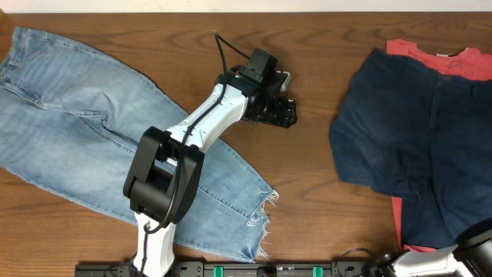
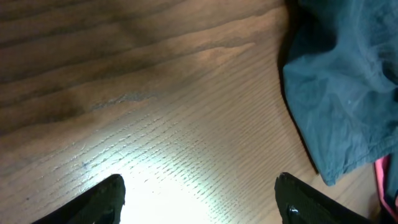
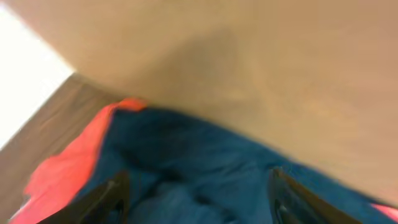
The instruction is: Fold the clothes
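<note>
Left gripper (image 2: 199,200) is seen spread, nothing gripped, over table (image 1: 307,173) between jeans (image 1: 69,100) and navy garment (image 1: 415,138); right gripper (image 3: 199,196) spread above that garment, seemingly released (blurred).

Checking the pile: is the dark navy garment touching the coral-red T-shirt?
Touching. Overhead view shows the dark navy garment lying over the coral-red T-shirt, covering most of it.

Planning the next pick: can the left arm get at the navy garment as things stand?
Probably yes. The left hand is open and empty over bare table; nothing lies between it and the navy garment, whose near edge shows in its wrist view. The arm looks stretched, so perhaps only that edge.
</note>
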